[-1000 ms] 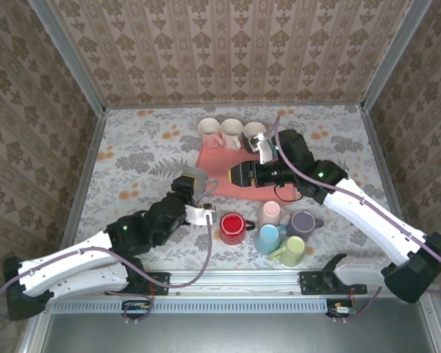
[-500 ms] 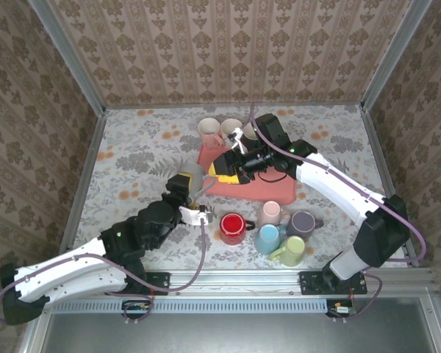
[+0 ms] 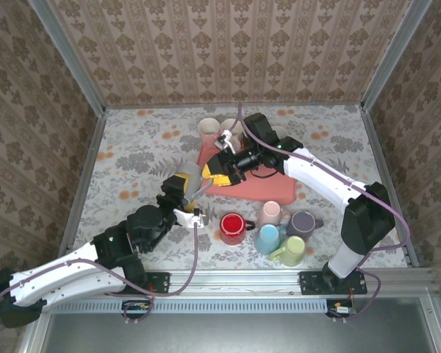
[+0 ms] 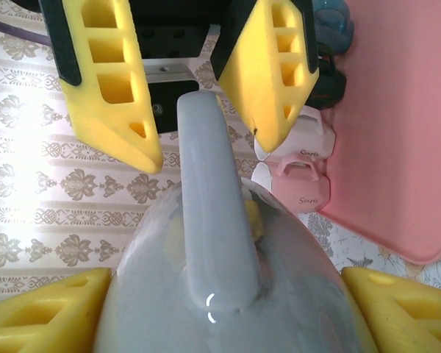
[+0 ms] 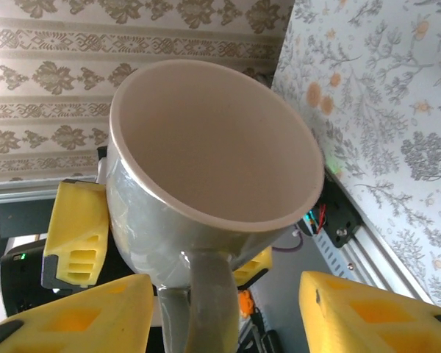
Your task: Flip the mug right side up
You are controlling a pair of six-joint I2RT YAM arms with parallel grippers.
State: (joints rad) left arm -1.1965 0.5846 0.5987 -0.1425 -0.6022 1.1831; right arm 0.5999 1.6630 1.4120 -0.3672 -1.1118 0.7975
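Mug [image 5: 206,162] in left claw [image 4: 224,294]

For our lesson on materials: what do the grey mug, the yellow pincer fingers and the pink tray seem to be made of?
Grey mug: likely glazed ceramic; it is glossy, with a sharp highlight on the handle.
Yellow fingers: matte, with moulded cut-outs; probably plastic or rubber.
Pink tray: smooth and matte, with a rounded rim; perhaps plastic or silicone.

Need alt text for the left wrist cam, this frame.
A grey mug, close up, is held in the left gripper, handle pointing away. The right gripper has its yellow fingers straddling the handle, jaws open. A pink tray and two pale mugs sit at right.
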